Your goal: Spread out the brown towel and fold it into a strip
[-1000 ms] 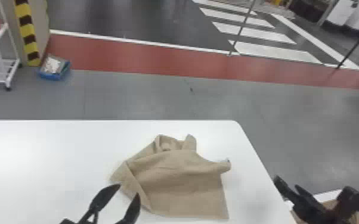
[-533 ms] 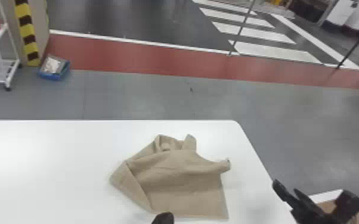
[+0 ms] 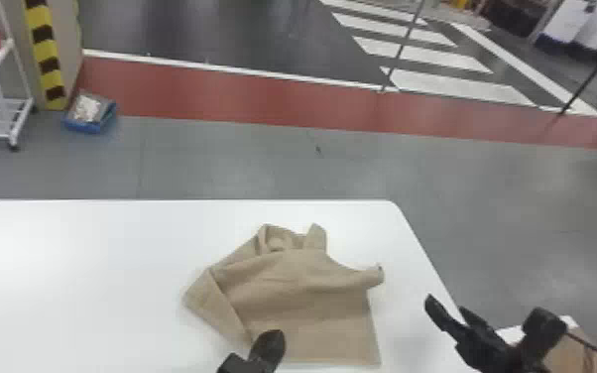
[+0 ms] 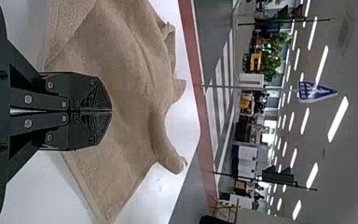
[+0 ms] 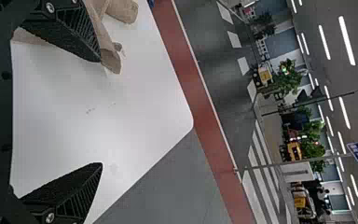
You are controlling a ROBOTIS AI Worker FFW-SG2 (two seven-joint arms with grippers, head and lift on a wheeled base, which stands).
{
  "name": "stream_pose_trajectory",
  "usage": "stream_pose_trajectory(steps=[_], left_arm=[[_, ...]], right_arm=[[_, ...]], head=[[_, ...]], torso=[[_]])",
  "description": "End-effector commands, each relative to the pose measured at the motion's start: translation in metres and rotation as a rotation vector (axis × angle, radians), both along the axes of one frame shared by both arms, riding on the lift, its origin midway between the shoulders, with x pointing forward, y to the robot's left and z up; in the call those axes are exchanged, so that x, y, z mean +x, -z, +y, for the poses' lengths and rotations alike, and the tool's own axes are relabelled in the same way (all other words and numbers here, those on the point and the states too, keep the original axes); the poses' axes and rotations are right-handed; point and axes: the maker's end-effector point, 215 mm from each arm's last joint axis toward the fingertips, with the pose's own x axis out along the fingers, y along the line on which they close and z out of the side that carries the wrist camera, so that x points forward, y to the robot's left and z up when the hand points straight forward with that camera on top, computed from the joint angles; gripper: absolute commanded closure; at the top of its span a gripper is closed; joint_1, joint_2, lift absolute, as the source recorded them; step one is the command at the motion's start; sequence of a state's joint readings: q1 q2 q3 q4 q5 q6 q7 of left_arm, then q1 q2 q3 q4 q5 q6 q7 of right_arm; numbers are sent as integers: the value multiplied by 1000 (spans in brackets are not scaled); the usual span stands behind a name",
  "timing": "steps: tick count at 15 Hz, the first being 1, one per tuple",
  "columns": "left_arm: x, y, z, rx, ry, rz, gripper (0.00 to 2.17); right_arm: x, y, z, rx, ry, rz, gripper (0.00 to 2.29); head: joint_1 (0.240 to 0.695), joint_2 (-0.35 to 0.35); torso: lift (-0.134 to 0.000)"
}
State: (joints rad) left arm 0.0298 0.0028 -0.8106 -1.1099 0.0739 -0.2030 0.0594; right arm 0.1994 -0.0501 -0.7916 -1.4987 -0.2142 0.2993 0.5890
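Fingers on your left gripper (image 3: 268,347) are closed together over the brown towel's (image 3: 307,292) near-left edge; you can't tell whether they touch cloth. Your right gripper (image 3: 486,311) has its fingers spread wide by the table's (image 3: 89,278) right edge, apart from the towel. You have broad bare tabletop left of the rumpled towel, a narrower strip right of it.

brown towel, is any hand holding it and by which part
The brown towel isn't held: the left hand is shut on nothing, the right hand open.
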Motion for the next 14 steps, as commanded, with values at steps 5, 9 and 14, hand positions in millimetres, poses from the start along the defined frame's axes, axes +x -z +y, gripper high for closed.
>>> stream_pose_trajectory(steps=[5, 9, 14], left_arm=[[9, 22, 12, 76, 6, -9, 2061], [5, 37, 19, 148, 15, -24, 2061], [6, 51, 30, 225, -2, -27, 2061]], right_arm=[[8, -1, 11, -9, -20, -10, 90], [11, -3, 17, -7, -27, -19, 90], [8, -8, 19, -8, -28, -28, 90]], head=[[695, -350], [695, -350], [695, -350]], torso=[[0], [0], [0]])
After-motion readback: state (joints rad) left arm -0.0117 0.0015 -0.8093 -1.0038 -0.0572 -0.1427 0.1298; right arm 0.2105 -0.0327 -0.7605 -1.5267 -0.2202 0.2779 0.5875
